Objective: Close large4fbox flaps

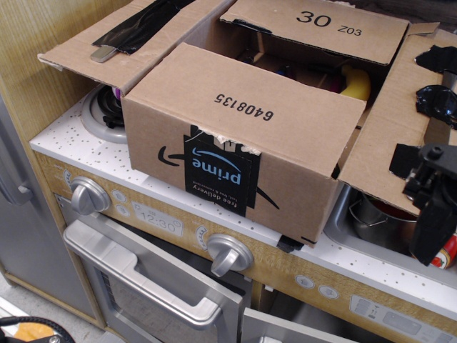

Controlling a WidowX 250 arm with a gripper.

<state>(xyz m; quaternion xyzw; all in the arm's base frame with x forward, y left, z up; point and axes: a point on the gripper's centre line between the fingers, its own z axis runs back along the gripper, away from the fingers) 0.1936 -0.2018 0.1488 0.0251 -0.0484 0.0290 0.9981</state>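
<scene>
The large4fbox (pixel 178 136) stands on a toy kitchen counter with its black "prime" label facing me. Its near flap (pixel 243 100), printed "6408135", lies folded over the top. The far flap (pixel 321 25), printed "30 Z03", leans inward over the opening. The left flap (pixel 121 43), with black tape, is spread outward. The right flap (pixel 400 107), with black tape patches, is also spread outward. My black gripper (pixel 433 239) hangs at the right edge, just below and in front of the right flap. Its jaws are not clearly shown.
A yellow object (pixel 355 82) and other items show inside the box. A burner (pixel 100 114) sits under the left flap. A metal pot (pixel 378 218) is in the sink under the right flap, with a red item (pixel 450 254) beside it. Knobs (pixel 89 195) and an oven handle (pixel 143 279) lie below.
</scene>
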